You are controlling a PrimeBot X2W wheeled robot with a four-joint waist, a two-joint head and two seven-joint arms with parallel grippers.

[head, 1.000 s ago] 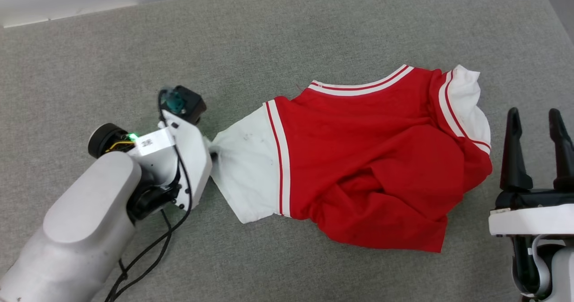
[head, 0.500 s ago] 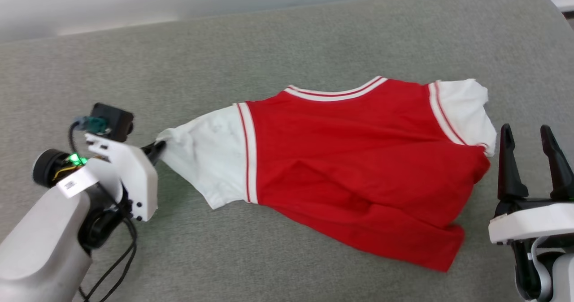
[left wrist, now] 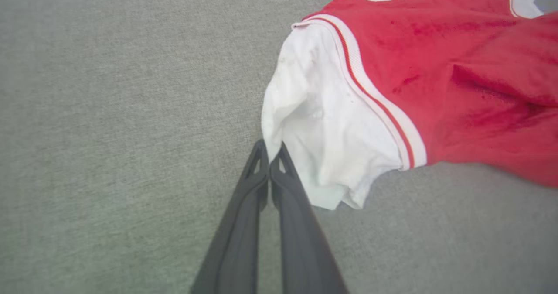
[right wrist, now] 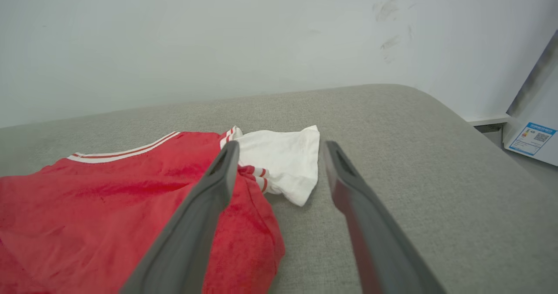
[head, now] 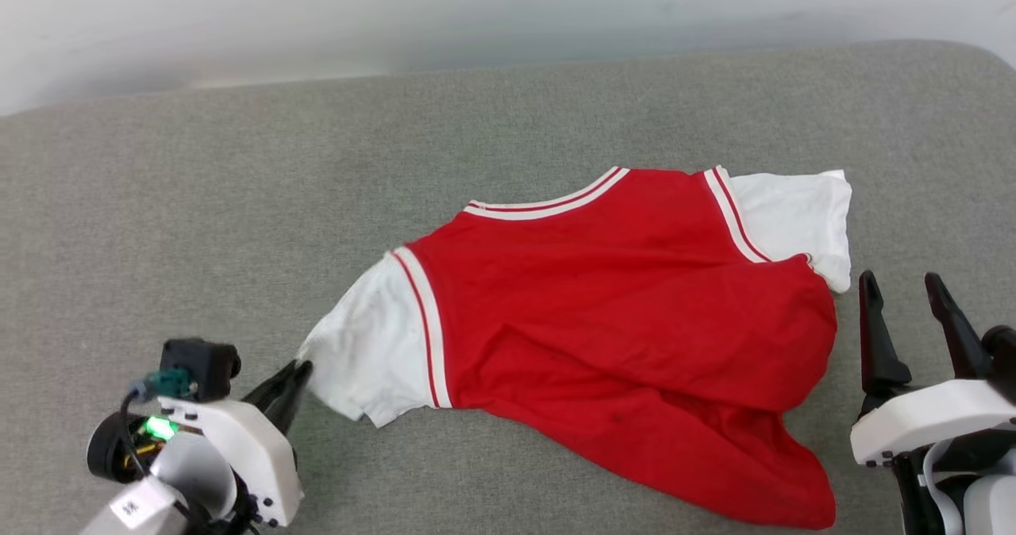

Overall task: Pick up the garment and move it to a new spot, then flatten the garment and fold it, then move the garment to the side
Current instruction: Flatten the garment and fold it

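So the garment [head: 619, 305] is lying rumpled, back side up, across the middle of the grey cushion [head: 238, 202], hem near the front edge. The left pincer [head: 298, 370] is clamped together right on the edge of its white left sleeve. The right pincer [head: 901, 281] hangs with fingers wide apart just beside the other sleeve, holding nothing.

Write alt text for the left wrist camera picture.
The left gripper, shut, pinches a white sleeve at its cuff. The red shirt lies rumpled on a grey cushion, toward the upper right.
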